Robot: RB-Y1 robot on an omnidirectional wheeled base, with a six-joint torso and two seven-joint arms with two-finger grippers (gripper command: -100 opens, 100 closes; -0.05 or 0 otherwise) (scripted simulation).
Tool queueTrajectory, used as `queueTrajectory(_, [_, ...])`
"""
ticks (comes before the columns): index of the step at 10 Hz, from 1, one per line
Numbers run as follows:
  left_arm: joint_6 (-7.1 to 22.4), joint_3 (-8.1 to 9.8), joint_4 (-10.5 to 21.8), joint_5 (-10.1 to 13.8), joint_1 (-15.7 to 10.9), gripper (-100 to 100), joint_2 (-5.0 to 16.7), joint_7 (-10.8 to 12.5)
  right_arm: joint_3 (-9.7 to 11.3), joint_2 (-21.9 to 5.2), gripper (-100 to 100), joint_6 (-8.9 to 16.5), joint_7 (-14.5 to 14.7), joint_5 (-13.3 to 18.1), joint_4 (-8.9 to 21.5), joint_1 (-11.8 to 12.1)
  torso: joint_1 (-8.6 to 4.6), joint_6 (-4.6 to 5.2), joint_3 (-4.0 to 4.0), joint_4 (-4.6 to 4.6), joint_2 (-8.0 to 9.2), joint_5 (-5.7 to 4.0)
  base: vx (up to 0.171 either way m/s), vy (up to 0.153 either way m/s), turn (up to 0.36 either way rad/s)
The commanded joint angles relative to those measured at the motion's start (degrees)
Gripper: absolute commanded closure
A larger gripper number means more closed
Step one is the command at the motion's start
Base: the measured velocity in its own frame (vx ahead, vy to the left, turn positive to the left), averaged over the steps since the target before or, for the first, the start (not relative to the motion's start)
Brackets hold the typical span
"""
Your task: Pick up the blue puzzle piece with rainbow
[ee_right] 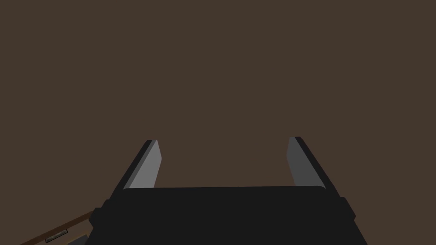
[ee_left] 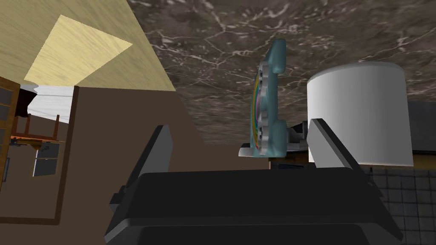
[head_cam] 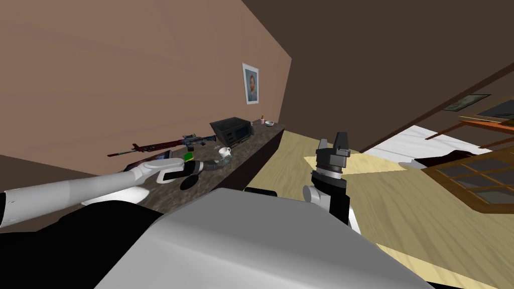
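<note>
The left pincer point(ee_left: 240, 125) is released, fingers spread wide above the marbled counter point(ee_left: 213, 47). The blue puzzle piece point(ee_left: 268, 102), rainbow bands on its face, sits just ahead of the fingertips, edge-on and off-centre, nearer one finger than the other. A white cup point(ee_left: 357, 115) stands just beyond that nearer finger.

Closing from here would likely be lopsided: the near finger may reach the piece first and shove or tip it, or the finger could knock the cup.

The pincer's body doesn't hide the piece's near end, but a small grey thing point(ee_left: 296, 135) between piece and cup is hard to identify.

The right pincer point(ee_right: 223, 140) is raised aside, also released.
</note>
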Motion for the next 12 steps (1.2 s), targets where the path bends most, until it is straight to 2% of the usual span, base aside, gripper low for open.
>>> queueTrajectory(1, [-0.6,-1.0,0.7,0.0,-0.5,-100,2.6,0.2,0.0,0.0,0,0.0,0.0,0.0,0.0,0.0,0.0,0.0,0.0,0.0,0.0,0.0,0.012,0.007,-0.201])
queueTrajectory(4, [-1.7,-2.02,2.0,0.2,-1.2,-100,5.7,0.1,0.0,0.0,0,0.0,0.0,0.0,0.0,0.0,0.0,0.0,-0.04,-0.01,-0.06,0.0,0.021,0.009,-0.143])
queueTrajectory(5, [-1.5,-1.87,1.8,0.1,-1.1,-100,5.1,0.2,0.0,0.0,0,0.0,0.0,0.0,0.0,0.0,-0.01,-0.01,-0.04,-0.02,-0.08,0.0,0.012,0.004,-0.019])
queueTrajectory(6, [-1.5,-1.83,1.8,0.2,-1.0,0,5.3,0.1,0.0,0.0,0,0.0,0.0,0.0,0.0,0.0,-0.02,-0.04,-0.02,-0.01,-0.03,0.01,0.0,0.0,0.0])
queueTrajectory(7, [-4.4,0.01,4.6,-2.7,-3.4,-100,2.4,0.4,0.0,0.0,0,0.0,0.0,0.0,0.0,0.0,-0.03,-0.04,0.01,0.0,0.01,0.0,-0.038,-0.042,-0.202])
queueTrajectory(8, [-5.7,0.01,6.0,-3.3,-3.4,-100,2.4,0.4,0.0,0.0,0,0.0,0.0,0.0,0.0,0.0,-0.17,0.02,0.06,0.02,0.12,-0.02,-0.05,-0.05,-0.085])
queueTrajectory(9, [-5.7,0.01,7.9,-3.4,-3.4,-100,2.4,0.4,0.0,0.0,0,0.0,0.0,0.0,0.0,0.0,-0.21,-0.04,0.11,0.05,0.18,-0.04,-0.029,-0.028,0.026])
queueTrajectory(10, [-8.4,1.86,9.8,-6.2,-5.9,-100,-0.3,0.7,0.0,0.0,0,0.0,0.0,0.0,0.0,0.0,-0.14,-0.06,0.1,0.05,0.17,-0.03,-0.043,-0.039,-0.154])
queueTrajectory(11, [-9.8,1.86,11.8,-6.9,-5.9,-100,-0.4,0.7,0.0,0.0,0,0.0,0.0,0.0,0.0,0.0,-0.18,0.01,0.11,0.04,0.18,-0.03,-0.046,-0.045,-0.118])
queueTrajectory(12, [-9.9,1.86,13.8,-6.9,-5.9,-100,-0.4,0.7,0.0,0.0,0,0.0,0.0,0.0,0.0,0.0,-0.19,-0.04,0.12,0.05,0.2,-0.04,-0.029,-0.031,0.014])
